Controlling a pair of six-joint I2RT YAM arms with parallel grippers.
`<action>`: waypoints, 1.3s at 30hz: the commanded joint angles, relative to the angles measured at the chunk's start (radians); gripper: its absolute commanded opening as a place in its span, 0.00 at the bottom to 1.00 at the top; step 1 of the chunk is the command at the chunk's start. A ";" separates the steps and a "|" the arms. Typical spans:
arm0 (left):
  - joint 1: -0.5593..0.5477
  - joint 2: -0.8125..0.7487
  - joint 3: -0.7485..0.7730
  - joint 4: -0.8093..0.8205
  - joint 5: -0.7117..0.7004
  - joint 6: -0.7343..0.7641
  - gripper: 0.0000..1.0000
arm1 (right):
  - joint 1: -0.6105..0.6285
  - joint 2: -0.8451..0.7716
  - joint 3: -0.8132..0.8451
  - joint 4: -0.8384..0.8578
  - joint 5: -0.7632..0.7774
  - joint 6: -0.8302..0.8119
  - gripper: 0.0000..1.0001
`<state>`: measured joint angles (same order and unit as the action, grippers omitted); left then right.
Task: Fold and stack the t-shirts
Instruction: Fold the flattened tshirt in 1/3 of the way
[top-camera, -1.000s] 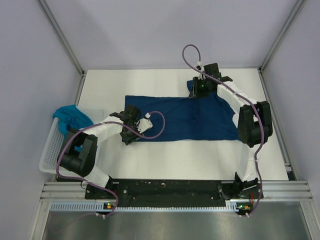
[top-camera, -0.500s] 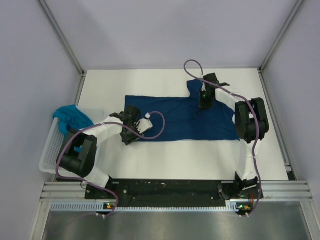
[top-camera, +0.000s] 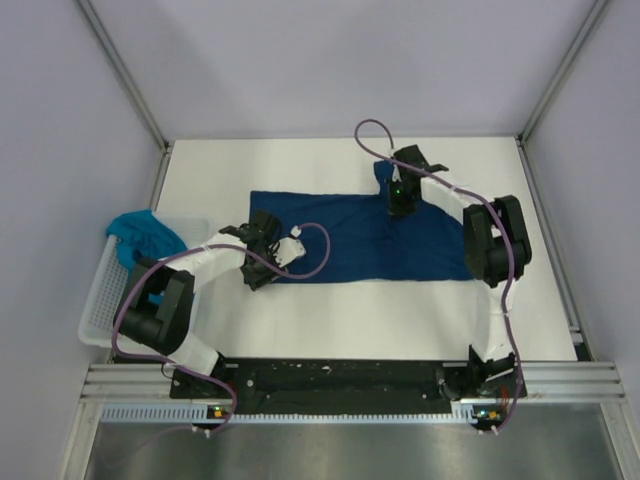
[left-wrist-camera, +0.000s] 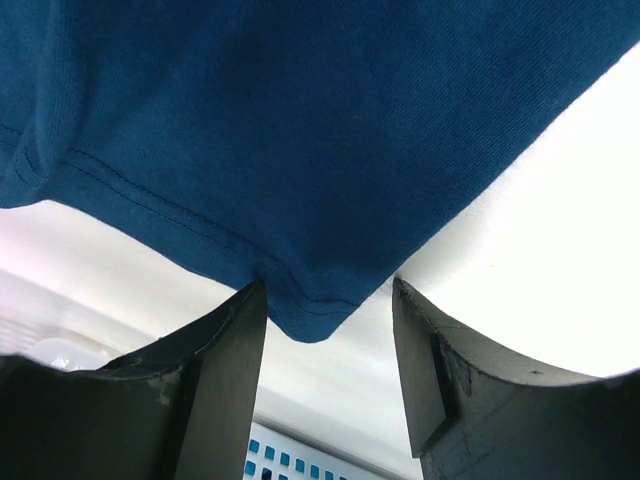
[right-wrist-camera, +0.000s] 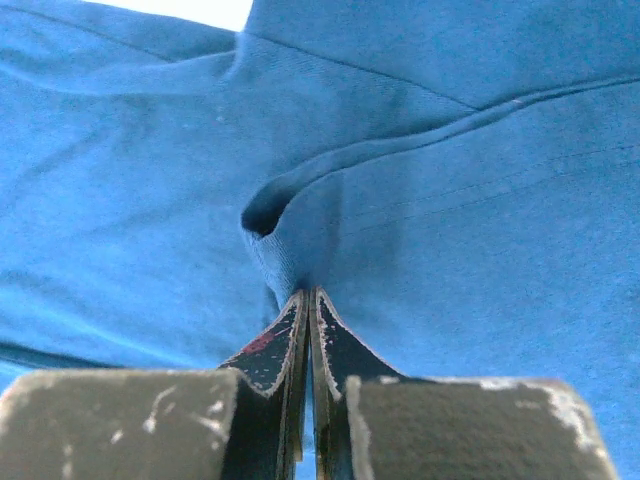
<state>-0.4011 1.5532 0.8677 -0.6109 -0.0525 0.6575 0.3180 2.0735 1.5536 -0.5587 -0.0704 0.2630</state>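
The dark navy t-shirt (top-camera: 350, 235) lies spread flat across the middle of the table. My left gripper (top-camera: 262, 272) is open at the shirt's near left corner. In the left wrist view the hemmed corner (left-wrist-camera: 300, 130) lies between the fingers of my left gripper (left-wrist-camera: 325, 290), ungripped. My right gripper (top-camera: 396, 208) is shut on a pinched fold of the shirt near its far right sleeve. The right wrist view shows cloth (right-wrist-camera: 450, 200) bunched at the tips of my right gripper (right-wrist-camera: 310, 293). The teal t-shirt (top-camera: 145, 235) lies crumpled in the basket.
A white lattice basket (top-camera: 105, 300) stands at the table's left edge, and its wall shows in the left wrist view (left-wrist-camera: 300, 465). Metal frame rails run along the table's sides and near edge.
My right gripper has moved down at the far sleeve and shut on the cloth. The left arm has not moved.
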 joint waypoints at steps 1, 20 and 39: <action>0.001 -0.002 -0.029 0.007 -0.009 0.002 0.58 | 0.046 0.011 0.062 0.011 0.014 0.004 0.00; -0.001 -0.191 -0.038 -0.115 0.103 0.083 0.56 | -0.072 -0.359 -0.056 -0.027 -0.063 -0.001 0.31; -0.001 -0.064 -0.171 0.122 -0.009 0.105 0.18 | -0.514 -0.278 -0.250 0.088 -0.074 -0.251 0.49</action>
<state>-0.4019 1.4498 0.7368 -0.5312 -0.0818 0.7662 -0.1696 1.6848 1.1519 -0.5625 -0.1333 0.0711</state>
